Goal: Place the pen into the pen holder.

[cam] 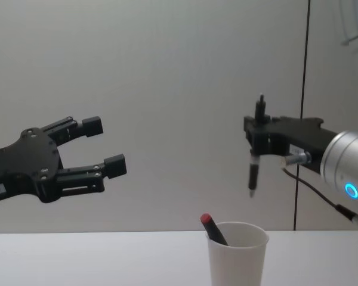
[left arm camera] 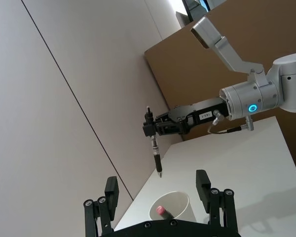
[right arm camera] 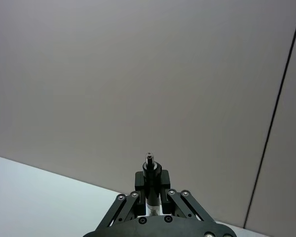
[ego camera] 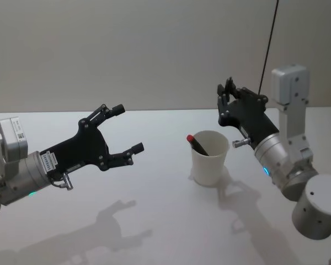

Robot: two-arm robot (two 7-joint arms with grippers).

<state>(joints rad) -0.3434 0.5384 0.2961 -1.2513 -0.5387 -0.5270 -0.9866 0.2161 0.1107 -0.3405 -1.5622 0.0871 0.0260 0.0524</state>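
Pen (cam: 254,170) hangs upright in the right gripper (cam: 258,143), its 2 fingers pinching the barrel near the top so the tip points down, above and just to the right of the pen holder (cam: 237,254). Nearest the robot, the left gripper (ego camera: 127,130) is held over the table (ego camera: 154,221) with its 2 fingers spread and nothing between them; from that gripper the pen holder lies ahead and off to the right, well apart. The chest view shows the left gripper (cam: 104,146) at about the height of the pen's barrel, clearly higher than the cup's rim. The pen holder (ego camera: 209,157), a white paper cup, stands upright on the table below and slightly left of the right gripper (ego camera: 227,96). 1 other pen with a red cap (ego camera: 197,143) already leans inside it, the cap resting against the rim on the side toward the left gripper. Seen from the left wrist, the pen (left arm camera: 154,148) hangs above the cup (left arm camera: 171,207) without touching it, held by the right gripper (left arm camera: 150,127). From the right wrist, the pen's top end (right arm camera: 149,165) sticks up between the closed fingers. Behind everything is a plain wall (cam: 167,71).
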